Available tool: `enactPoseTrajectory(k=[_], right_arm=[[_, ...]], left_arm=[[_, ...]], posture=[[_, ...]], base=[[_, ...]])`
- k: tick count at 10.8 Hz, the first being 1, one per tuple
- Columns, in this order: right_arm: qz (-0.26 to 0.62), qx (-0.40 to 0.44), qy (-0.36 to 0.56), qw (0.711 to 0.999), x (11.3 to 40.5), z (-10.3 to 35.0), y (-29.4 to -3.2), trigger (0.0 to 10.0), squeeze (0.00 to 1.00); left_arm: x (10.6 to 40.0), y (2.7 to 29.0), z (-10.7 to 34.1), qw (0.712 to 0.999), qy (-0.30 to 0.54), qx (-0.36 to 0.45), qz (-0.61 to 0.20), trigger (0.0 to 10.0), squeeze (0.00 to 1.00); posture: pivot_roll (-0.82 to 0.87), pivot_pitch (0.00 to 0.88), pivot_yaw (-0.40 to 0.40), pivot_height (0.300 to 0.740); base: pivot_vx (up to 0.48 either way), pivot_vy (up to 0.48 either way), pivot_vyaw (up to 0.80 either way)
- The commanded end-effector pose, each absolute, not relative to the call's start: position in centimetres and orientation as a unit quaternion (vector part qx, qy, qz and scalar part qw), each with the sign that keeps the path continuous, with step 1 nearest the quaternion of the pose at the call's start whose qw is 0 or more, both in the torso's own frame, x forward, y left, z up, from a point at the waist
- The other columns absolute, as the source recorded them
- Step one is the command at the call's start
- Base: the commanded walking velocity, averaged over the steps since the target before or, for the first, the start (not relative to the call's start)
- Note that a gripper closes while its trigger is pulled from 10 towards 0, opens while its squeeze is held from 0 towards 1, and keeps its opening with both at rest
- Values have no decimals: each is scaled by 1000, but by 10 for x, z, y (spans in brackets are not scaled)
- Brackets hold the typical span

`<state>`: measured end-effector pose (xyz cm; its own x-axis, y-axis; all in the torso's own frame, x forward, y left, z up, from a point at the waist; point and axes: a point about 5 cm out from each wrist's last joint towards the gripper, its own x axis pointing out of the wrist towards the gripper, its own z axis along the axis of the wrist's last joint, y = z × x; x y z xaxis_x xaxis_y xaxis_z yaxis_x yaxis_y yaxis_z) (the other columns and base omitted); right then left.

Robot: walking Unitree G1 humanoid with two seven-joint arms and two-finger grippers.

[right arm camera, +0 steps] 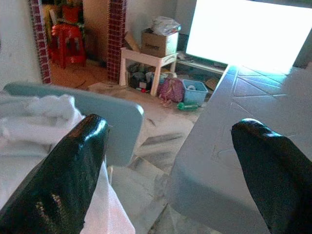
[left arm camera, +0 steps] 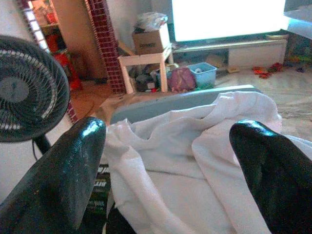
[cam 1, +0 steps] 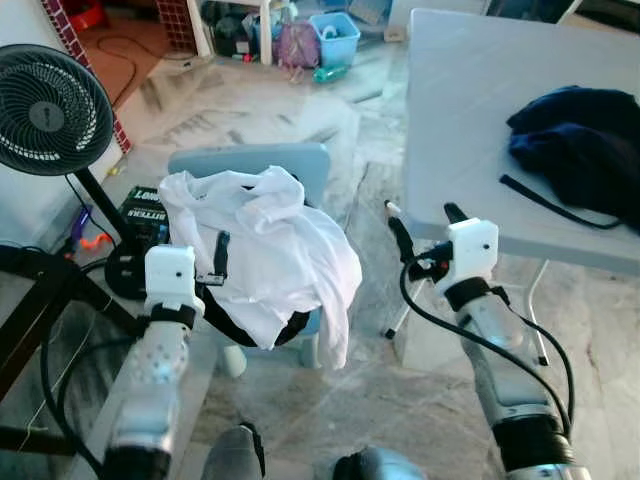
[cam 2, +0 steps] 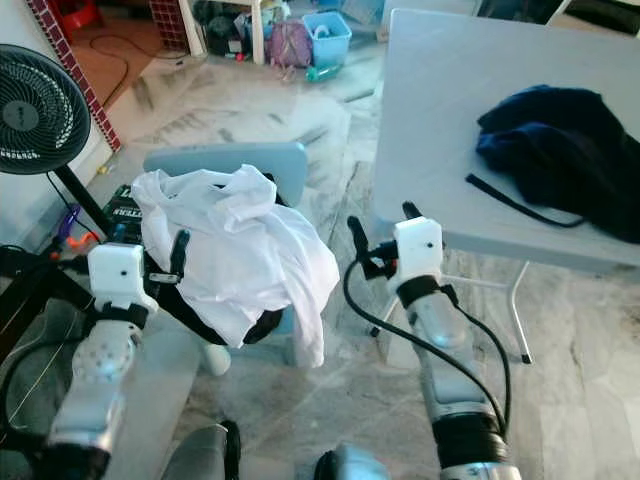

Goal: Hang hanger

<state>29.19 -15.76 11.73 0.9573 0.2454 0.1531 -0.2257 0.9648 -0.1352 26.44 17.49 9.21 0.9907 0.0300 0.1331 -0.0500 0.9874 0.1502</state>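
A marble-patterned floor (cam 1: 300,130) is seen, with a black fan (cam 1: 45,110) at the left and a grey counter (cam 1: 470,110) at the right, on which a dark garment (cam 1: 580,150) is heaped. A white shirt (cam 1: 270,250) is draped over a pale blue chair (cam 1: 300,165); something black shows under its hem, but whether it is the hanger cannot be told. The left tool (cam 1: 222,255) is held released, its fingers in front of the shirt. The right tool (cam 1: 425,225) is held released just before the counter's edge, beside the shirt.
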Motion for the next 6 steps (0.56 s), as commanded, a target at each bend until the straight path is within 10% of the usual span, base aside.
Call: enactPoseTrajectory(k=[1,6], right_arm=[[111,-65,-97,987,289,120,-156,10000,0],[86,-48,-106,989,284,117,-143,10000,0]], left_arm=[[259,177,91,995,-64,77,27,10000,0],[261,183,93,995,-59,78,36,10000,0]], posture=[[32,129,-69,740],[25,133,-67,740]], base=[[0,0,800],[0,0,160]])
